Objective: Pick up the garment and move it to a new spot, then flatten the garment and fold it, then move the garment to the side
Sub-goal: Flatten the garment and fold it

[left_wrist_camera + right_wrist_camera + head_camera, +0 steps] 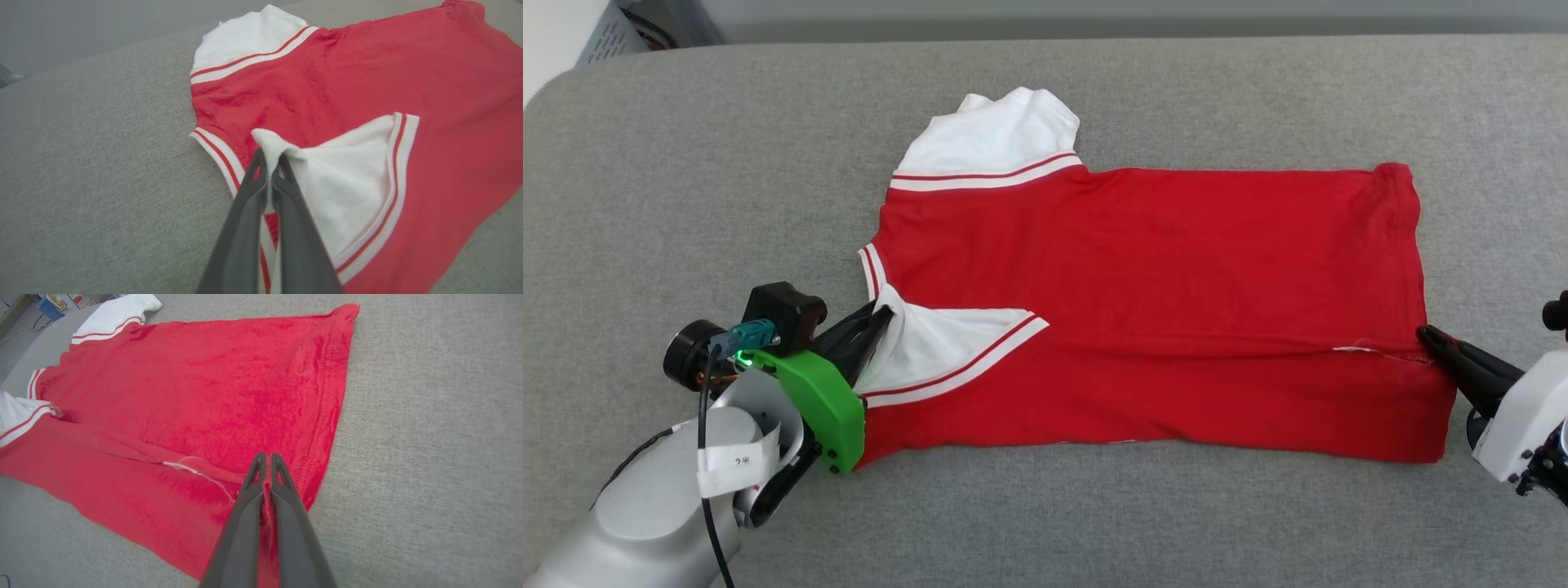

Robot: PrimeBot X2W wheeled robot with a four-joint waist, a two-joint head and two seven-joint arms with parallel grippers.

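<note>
The shirt [1143,310] lies spread on the grey surface [1094,506], collar end toward the robot's left and hem toward its right. Its plain red side faces up. The near long edge is folded over onto the body, so the near sleeve [939,339] lies white on top of the red. The far sleeve [996,135] sticks out flat at the back.

The left gripper [878,322] is at the collar end, its jaws pinched tight on the tip of the near sleeve. In the left wrist view the white cloth bunches up between the two fingers [245,228] and peaks just past the left gripper [269,157].

The right gripper [1429,336] is at the opposite end, jaws clamped on the hem [327,416] where the folded layer meets the body. In the right wrist view a ridge of red cloth runs down between the closed fingers [294,531] of the right gripper [266,457]. A loose white thread [196,471] lies on the red just beside them.

The shirt runs between the two grippers, low on the surface.
</note>
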